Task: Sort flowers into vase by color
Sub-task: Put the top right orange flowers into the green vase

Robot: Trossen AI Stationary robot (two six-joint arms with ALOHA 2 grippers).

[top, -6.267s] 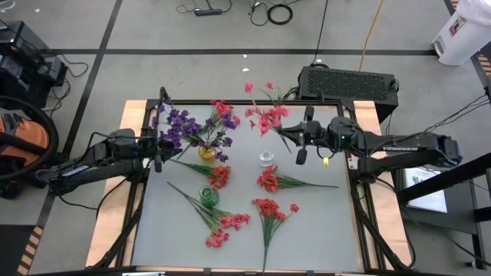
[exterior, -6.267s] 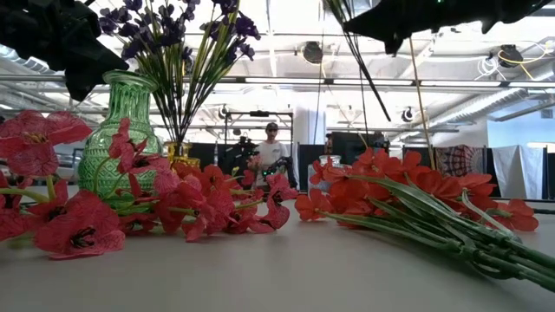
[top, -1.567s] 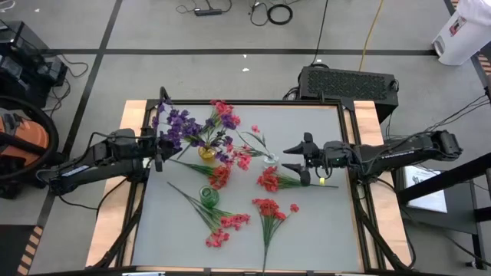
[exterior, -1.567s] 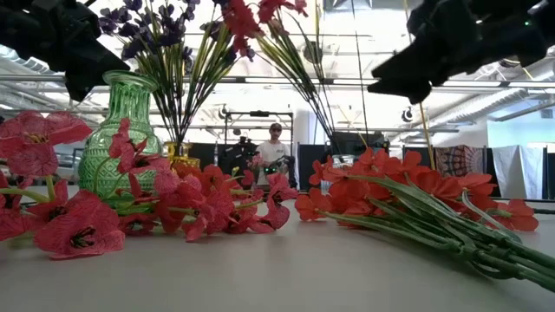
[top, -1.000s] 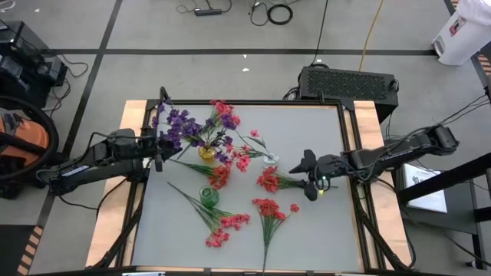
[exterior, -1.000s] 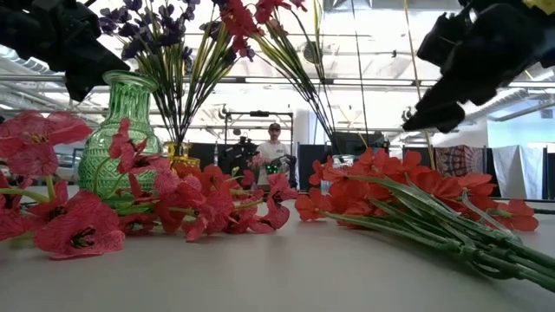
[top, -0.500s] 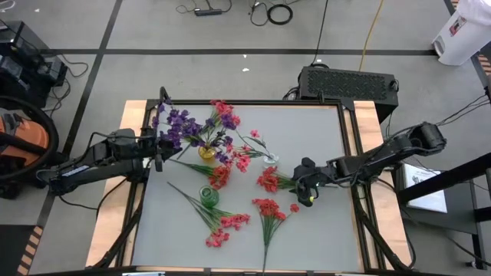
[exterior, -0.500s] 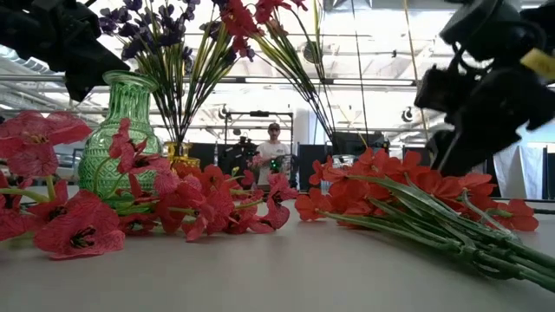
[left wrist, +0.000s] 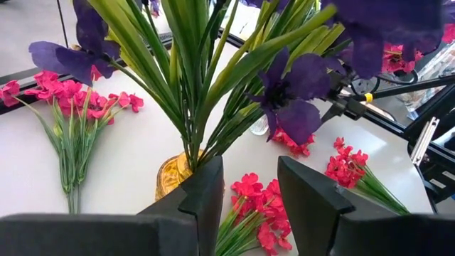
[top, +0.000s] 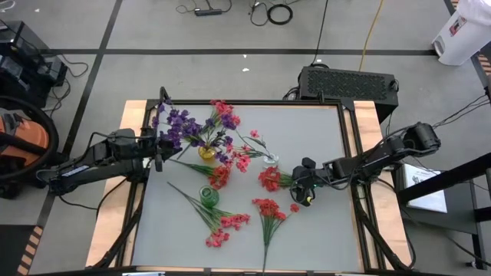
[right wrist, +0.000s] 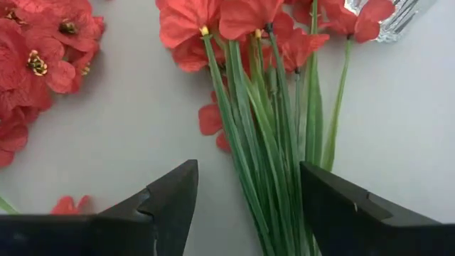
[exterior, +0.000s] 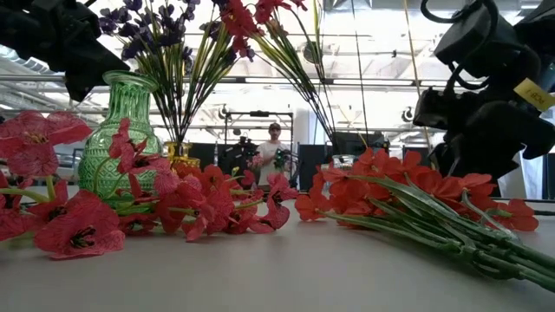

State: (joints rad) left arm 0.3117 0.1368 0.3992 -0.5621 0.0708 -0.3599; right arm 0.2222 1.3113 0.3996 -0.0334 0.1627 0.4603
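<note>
From above, the table (top: 322, 130) holds red flowers (top: 270, 179) lying loose and purple flowers (top: 178, 124) standing in a yellow vase (top: 206, 152). The right gripper (top: 299, 190) hangs low over one red bunch; its wrist view shows the fingers spread wide, straddling green stems (right wrist: 270, 135), gripping nothing. The left gripper (left wrist: 247, 206) waits open beside the purple bunch.

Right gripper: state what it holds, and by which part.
Nothing. The right gripper is open, its fingers on either side of the green stems of a red flower bunch lying on the table, not closed on them.
</note>
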